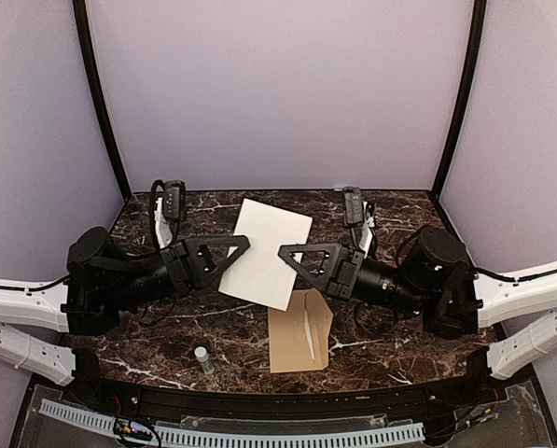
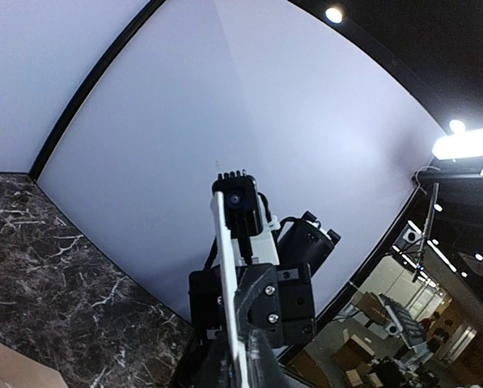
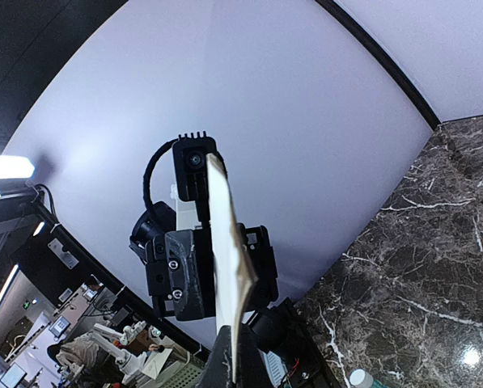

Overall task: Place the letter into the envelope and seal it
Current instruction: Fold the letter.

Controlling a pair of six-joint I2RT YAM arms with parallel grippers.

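Nearest us, along the counter's near edge, runs a slotted white strip point(image 1: 259, 434). Just beyond it, on the dark marble counter point(image 1: 157, 327), a small capped bottle point(image 1: 202, 358) stands left of centre. To its right, near the middle of the near edge, the envelope point(image 1: 299, 331) lies flat. It is kraft-brown, with a thin pale streak down its face, and its far left corner is hidden from us behind the letter point(image 1: 264, 252).

The letter, a white sheet, is raised above the middle of the counter and tilted, with one corner toward the far edge. We see it pinched only from the right. The left gripper point(image 1: 229, 261) is slightly open at the sheet's left edge and the right gripper point(image 1: 292, 263) is closed on its right edge, so the two claws face each other across the paper.

In each wrist view the sheet appears edge-on, rising from the bottom of the frame, with the opposite claw directly behind it. The sheet is outside the envelope; we cannot tell whether its lowest corner touches it.
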